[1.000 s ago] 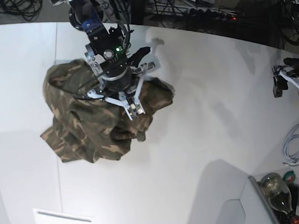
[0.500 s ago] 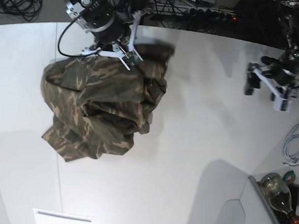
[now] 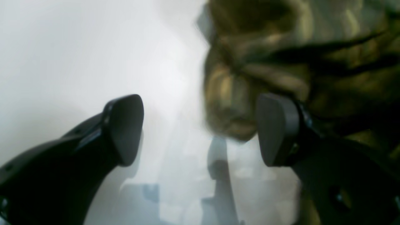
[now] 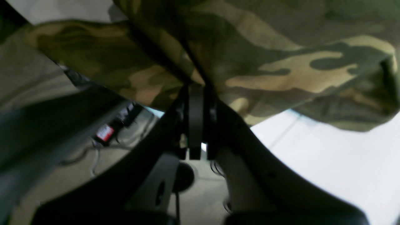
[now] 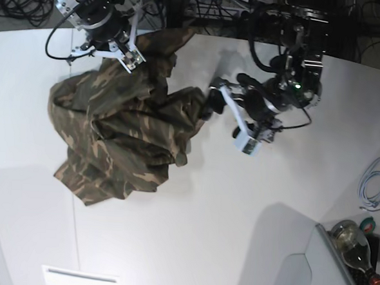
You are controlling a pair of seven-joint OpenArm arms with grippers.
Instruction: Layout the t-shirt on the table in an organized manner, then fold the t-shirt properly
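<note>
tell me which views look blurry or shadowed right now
Left wrist view: soft and smeared, t-shirt out of focus, dim reflections on the table. Right wrist view: cloth fairly sharp, right claw dark beneath it. Base view: sharp, with soft grey arm shadows.

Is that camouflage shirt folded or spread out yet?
Neither: the camouflage cloth t-shirt lies crumpled in a heap, one edge lifted by the right gripper.

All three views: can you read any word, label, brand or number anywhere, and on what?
No legible text in any view.
Red label on a dark device below the table edge, right wrist view: too blurred to read.
Bottle at the lower right, base view: any label too small to read.
t-shirt: camouflage print only, no lettering visible.
table: plain white, no markings.
</note>
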